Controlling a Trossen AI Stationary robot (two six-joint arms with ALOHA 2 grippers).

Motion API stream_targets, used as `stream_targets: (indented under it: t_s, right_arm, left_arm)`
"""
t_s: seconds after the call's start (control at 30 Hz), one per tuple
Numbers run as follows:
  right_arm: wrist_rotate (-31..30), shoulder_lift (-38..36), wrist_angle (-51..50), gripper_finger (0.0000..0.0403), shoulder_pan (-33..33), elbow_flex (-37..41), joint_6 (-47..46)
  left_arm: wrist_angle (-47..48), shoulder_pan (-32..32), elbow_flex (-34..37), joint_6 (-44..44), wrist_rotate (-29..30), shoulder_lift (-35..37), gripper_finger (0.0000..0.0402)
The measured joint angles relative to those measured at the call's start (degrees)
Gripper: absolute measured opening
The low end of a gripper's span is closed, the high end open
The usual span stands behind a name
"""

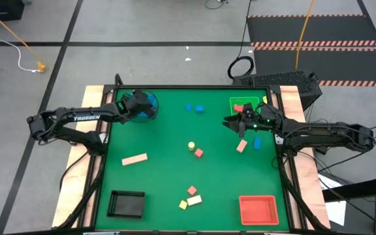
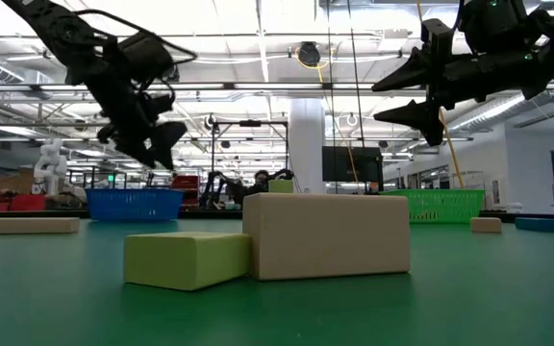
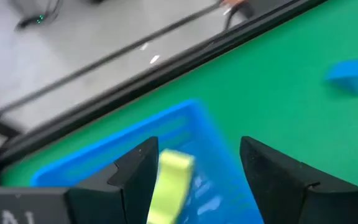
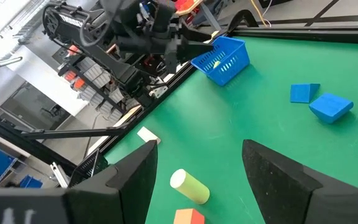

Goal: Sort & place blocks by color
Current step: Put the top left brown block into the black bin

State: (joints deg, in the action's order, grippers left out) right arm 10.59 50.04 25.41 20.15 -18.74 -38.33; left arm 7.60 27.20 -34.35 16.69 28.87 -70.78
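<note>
My left gripper (image 1: 140, 106) hovers open over the blue tray (image 1: 149, 104) at the table's far left. In the left wrist view a yellow-green block (image 3: 173, 180) shows blurred between the fingers, inside the blue tray (image 3: 135, 149); it also shows through the tray's wall (image 4: 215, 62). My right gripper (image 1: 231, 121) is open and raised by the green tray (image 1: 247, 104), which holds a red block (image 1: 239, 108). Below it lie a yellow cylinder (image 4: 190, 186) and a red block (image 4: 188, 216). Two blue blocks (image 1: 194, 108) lie at the far middle.
A pink bar (image 1: 134, 158) lies on the left. A pink block (image 1: 241, 145) and a blue block (image 1: 257, 142) lie on the right. Pink, cream and yellow blocks (image 1: 192, 198) sit near the front. The black tray (image 1: 126, 203) and red tray (image 1: 258, 209) are at the near edge.
</note>
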Motion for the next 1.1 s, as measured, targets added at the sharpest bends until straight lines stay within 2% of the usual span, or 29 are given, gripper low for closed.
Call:
stream_targets:
  t_s: [0.1, 0.2, 0.4, 0.67, 0.8, 0.97, 1.1]
  right_arm:
    - [0.0, 0.0, 0.0, 0.0226, 0.0, 0.0, 0.0]
    - [0.0, 0.0, 0.0, 0.0226, -0.01, 0.0, 0.0]
    - [0.0, 0.0, 0.0, 0.0226, -0.01, 0.0, 0.0]
    - [0.0, 0.0, 0.0, 0.0226, -0.01, 0.0, 0.0]
    - [0.0, 0.0, 0.0, 0.0226, -0.01, 0.0, 0.0]
    - [0.0, 0.0, 0.0, 0.0226, -0.01, 0.0, 0.0]
    - [0.0, 0.0, 0.0, 0.0226, -0.01, 0.0, 0.0]
  left_arm:
    - [-5.14, -3.75, 0.0, -3.36, -1.76, 0.0, 0.0219]
    - [-7.26, -8.17, 0.0, -4.85, -6.49, 0.0, 0.0216]
    - [-4.44, -19.05, 0.0, 1.66, -15.96, -0.02, 0.0229]
    - [-0.53, -36.63, 0.0, 10.45, -16.43, -0.02, 0.0223]
    - [4.11, -43.41, 0.0, 16.73, -16.47, -0.02, 0.0215]
    - [11.95, -49.9, 0.0, 23.83, -16.47, -0.02, 0.0217]
    - [20.49, -52.77, 0.0, 31.14, -16.41, -0.02, 0.0223]
